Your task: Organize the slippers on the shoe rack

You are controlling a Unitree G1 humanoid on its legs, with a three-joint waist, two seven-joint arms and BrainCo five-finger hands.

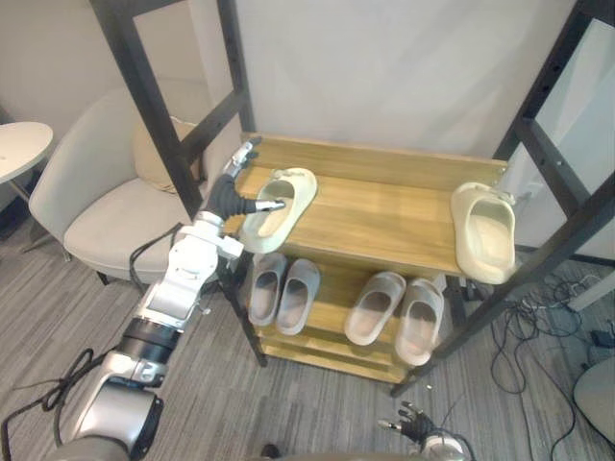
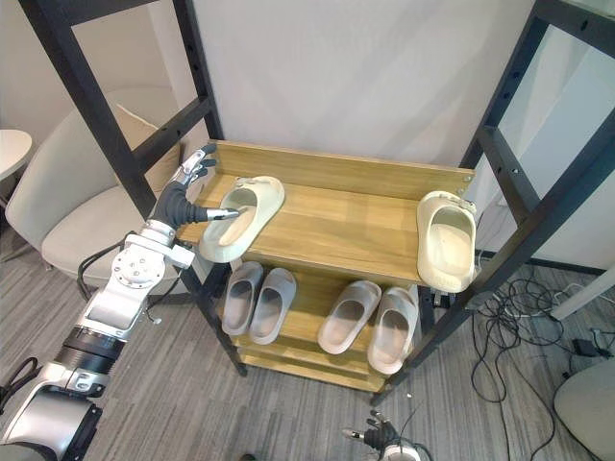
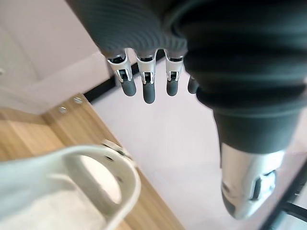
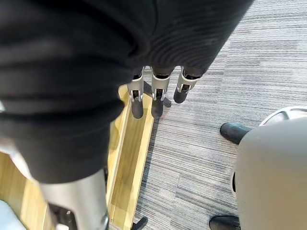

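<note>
The shoe rack [image 1: 384, 206] filled the middle of the frame, with grey pairs [image 1: 300, 288] lined up on its lower shelf. On the top shelf a cream slipper [image 1: 296, 190] lay at the left end. Its long axis slanted from upper right to lower left, and the low end overhung the front edge. Its mate [image 1: 485, 235] sat at the far right, well apart. The left hand [image 1: 233, 190] was just left of the slanted slipper, fingers spread straight, thumb reaching over it, pinching nothing. The right hand [image 1: 415, 424] hung at the bottom edge, fingers relaxed, much farther off.
</note>
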